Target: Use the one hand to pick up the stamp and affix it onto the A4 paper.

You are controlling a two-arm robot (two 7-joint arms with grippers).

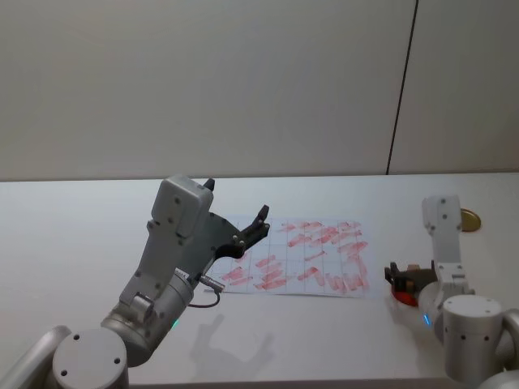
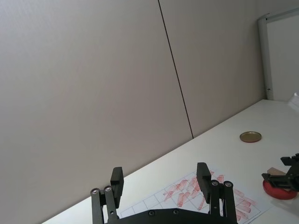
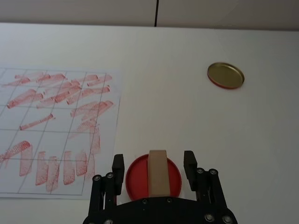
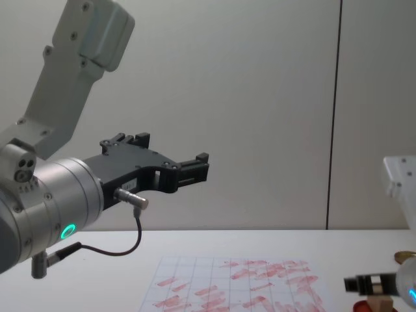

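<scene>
Stamp (image 3: 158,171), a small rigid light wooden block, stands on the red ink pad (image 3: 174,178) just beside the A4 paper (image 3: 56,135), between the right gripper (image 3: 153,167) fingers, apart; pinch its flat sides.

A plain white tabletop (image 1: 73,243) extends to a pale grey panelled wall (image 1: 203,81), which is divided by a single dark vertical seam (image 1: 403,81) on the right, under even, diffuse lighting.
</scene>
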